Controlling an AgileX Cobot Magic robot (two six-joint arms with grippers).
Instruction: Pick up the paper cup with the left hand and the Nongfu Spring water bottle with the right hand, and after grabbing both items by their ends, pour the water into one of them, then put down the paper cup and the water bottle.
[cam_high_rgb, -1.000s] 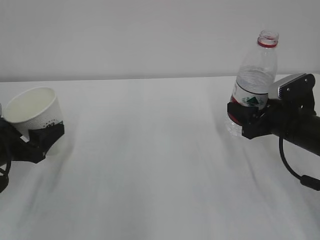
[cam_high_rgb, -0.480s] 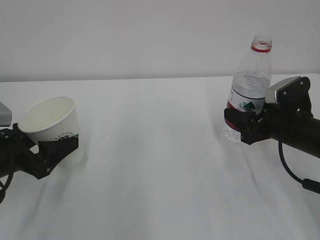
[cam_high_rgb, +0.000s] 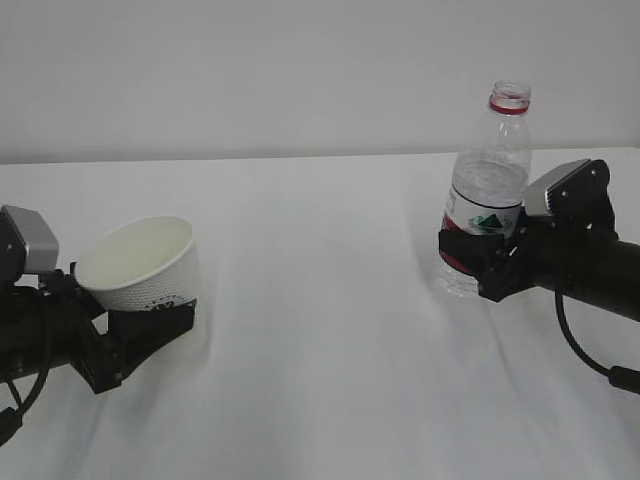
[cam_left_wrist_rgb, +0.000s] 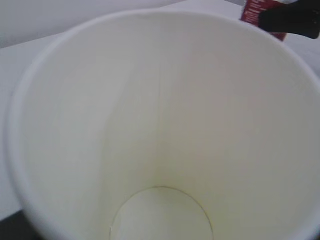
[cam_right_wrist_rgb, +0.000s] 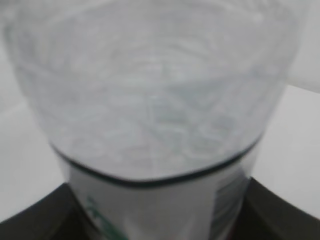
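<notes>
Outside, the left hand (cam_high_rgb: 140, 335) grips the tilted white paper cup (cam_high_rgb: 145, 265) low at left, while the right hand (cam_high_rgb: 478, 262) clamps the uncapped, red-labelled Nongfu Spring water bottle (cam_high_rgb: 487, 190) nearly upright at right, both above the white table (cam_high_rgb: 320, 330). Left wrist: cream cup interior (cam_left_wrist_rgb: 160, 130), dry, seam visible. Right wrist: blurred clear bottle wall (cam_right_wrist_rgb: 150, 100) between dark jaws.

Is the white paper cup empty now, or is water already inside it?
Empty: the left wrist view shows the white paper cup's dry cream inside down to its bare bottom.
</notes>
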